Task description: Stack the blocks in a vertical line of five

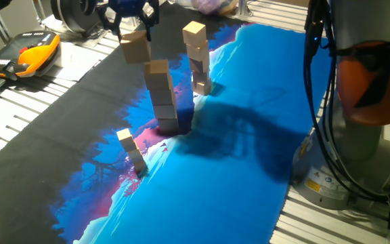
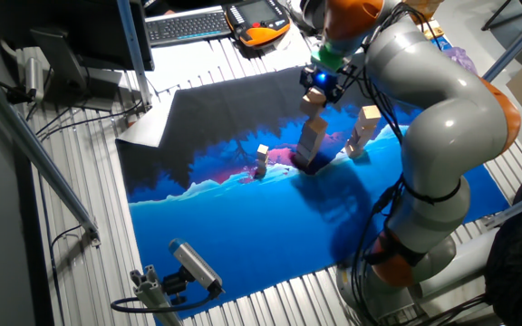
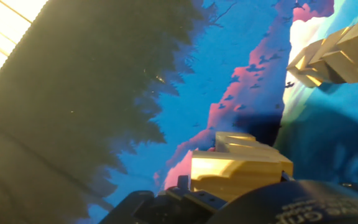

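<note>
Covering most of the slatted metal worktop [image 1: 32, 88] is a smooth printed mat [image 1: 249, 135] in black, blue and pink, presumably there to give the cubes a flat footing. On it stand three columns of plain, sharp-edged tan wooden blocks: a middle stack [image 1: 162, 95], a taller-looking rear stack [image 1: 198, 57], and a short leaning trio [image 1: 132, 150] well apart in front. Hanging just above the middle stack, the hand [image 1: 131, 26] pinches one block [image 1: 134, 46], judged ready to be set on top.

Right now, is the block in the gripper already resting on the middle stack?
No, the held block hangs in the gripper, up and aside of the middle stack.
</note>
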